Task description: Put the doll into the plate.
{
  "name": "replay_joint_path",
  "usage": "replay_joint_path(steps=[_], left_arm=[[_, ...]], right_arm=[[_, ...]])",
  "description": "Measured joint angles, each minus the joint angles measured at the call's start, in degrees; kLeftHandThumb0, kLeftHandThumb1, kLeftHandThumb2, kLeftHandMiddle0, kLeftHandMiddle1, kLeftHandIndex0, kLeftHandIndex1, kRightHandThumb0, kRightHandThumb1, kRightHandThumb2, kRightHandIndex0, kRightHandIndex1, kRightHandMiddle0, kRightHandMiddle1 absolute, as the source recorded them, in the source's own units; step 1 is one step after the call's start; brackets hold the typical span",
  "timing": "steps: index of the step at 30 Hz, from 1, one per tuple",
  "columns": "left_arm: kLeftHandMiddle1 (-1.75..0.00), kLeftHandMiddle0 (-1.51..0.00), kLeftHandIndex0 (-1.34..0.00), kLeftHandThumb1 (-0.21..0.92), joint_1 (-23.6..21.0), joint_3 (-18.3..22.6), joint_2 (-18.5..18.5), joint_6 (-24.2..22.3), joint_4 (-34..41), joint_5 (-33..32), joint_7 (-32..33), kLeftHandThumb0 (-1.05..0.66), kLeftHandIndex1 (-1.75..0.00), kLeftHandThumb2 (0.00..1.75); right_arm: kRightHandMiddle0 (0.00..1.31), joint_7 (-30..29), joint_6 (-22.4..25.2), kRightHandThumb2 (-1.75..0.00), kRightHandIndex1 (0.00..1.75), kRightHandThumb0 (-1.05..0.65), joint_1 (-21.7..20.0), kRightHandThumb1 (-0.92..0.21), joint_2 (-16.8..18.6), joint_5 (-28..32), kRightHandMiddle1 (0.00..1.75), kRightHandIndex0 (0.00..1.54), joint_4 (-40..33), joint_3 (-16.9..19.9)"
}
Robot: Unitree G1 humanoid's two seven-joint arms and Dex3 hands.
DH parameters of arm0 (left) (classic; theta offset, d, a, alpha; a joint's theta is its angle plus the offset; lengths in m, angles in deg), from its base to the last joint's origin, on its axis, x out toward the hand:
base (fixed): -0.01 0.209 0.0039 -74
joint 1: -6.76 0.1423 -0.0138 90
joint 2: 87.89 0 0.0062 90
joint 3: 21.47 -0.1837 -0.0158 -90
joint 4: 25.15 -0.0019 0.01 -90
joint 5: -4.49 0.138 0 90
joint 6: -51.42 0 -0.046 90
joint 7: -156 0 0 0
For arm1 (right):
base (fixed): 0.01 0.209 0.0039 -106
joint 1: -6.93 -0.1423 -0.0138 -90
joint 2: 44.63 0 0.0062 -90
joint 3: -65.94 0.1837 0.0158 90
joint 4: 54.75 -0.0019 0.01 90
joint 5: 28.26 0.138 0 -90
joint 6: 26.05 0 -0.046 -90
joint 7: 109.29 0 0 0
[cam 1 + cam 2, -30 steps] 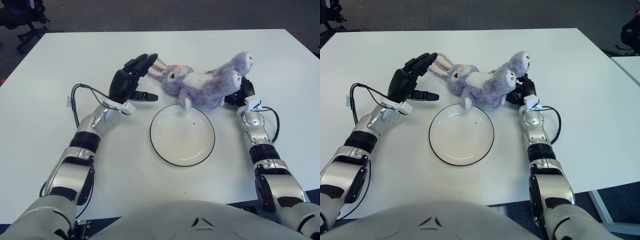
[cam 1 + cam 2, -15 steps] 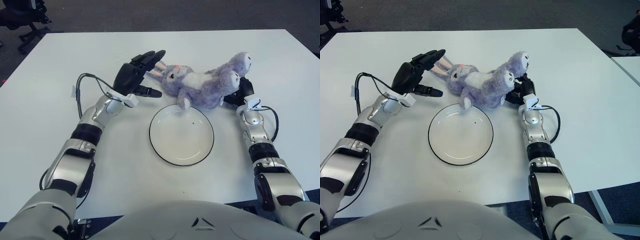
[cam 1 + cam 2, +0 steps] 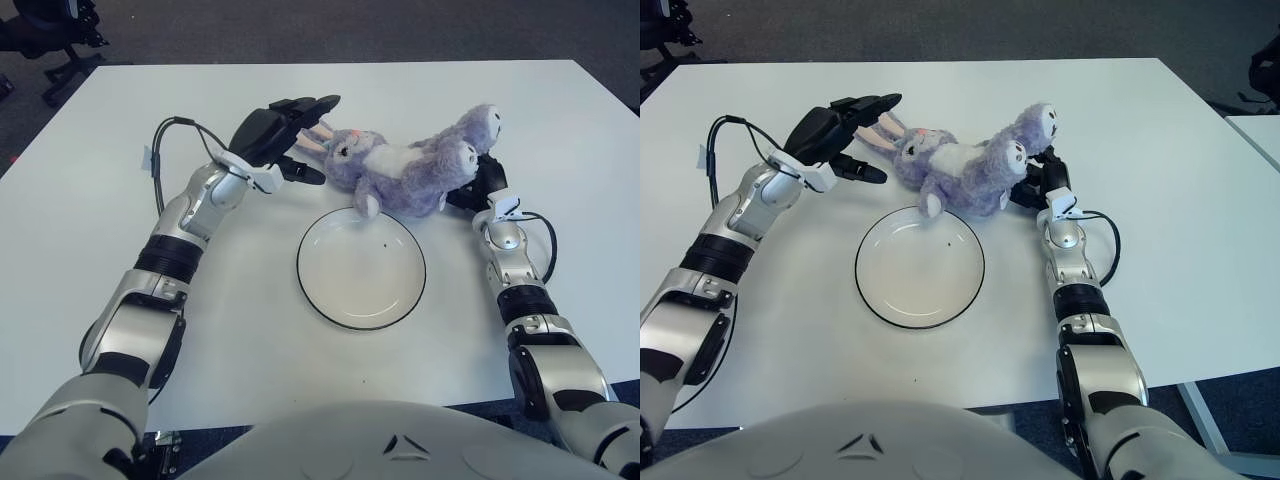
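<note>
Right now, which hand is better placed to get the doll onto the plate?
Probably both. The left hand, open, is at the doll's ears; the right hand sits by its feet. The plate lies just in front.

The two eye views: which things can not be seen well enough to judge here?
- Right hand: in both eye views the doll covers its fingers, so its grip cannot be told.
- Left hand: open beside the doll's ears; contact with them is unclear in both views.
- Plate: a tiny dark speck inside it, too small to identify.
</note>
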Motion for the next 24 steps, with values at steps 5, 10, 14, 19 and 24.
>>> replay_joint_path(steps=[5, 10, 14, 19, 24], left_arm=[[-0.02, -0.57, -0.4, 0.92, -2.0, -2.1, 0.2, -1.1, -1.3, 2.1, -0.1, -0.75, 0.0, 0.12], [-0.02, -0.58, -0.39, 0.92, -3.4, -4.0, 0.3, -1.5, -3.1, 4.0, 0.0, -0.76, 0.0, 0.12], [-0.02, -0.58, -0.38, 0.92, -4.3, -5.4, 0.2, -1.5, -4.3, 5.0, 0.0, -0.76, 0.0, 0.11], [-0.02, -0.58, -0.38, 0.92, -5.6, -6.6, 0.1, -1.5, -5.2, 6.2, 0.0, -0.77, 0.0, 0.11], [-0.01, -0.58, -0.37, 0.92, -7.1, -8.1, 0.1, -2.0, -6.2, 7.6, -0.3, -0.79, 0.0, 0.11]], right_arm=[[0.41, 0.2, 0.0, -0.95, 1.75, -0.4, 0.0, -0.59, 0.0, 0.0, 1.75, 0.87, 0.0, 0.0], [0.41, 0.3, -0.1, -0.95, 1.75, -0.4, -0.1, -0.59, 0.0, 0.0, 1.75, 0.87, 0.0, -0.1], [0.41, 0.3, -0.1, -0.95, 1.75, -0.4, 0.0, -0.59, 0.0, 0.0, 1.75, 0.87, 0.0, -0.1], [0.41, 0.3, -0.1, -0.94, 1.75, -0.4, -0.1, -0.59, 0.0, 0.0, 1.75, 0.87, 0.0, -0.1], [0.41, 0.3, -0.2, -0.94, 1.75, -0.4, 0.0, -0.6, -0.1, 0.0, 1.75, 0.86, 0.0, -0.1]])
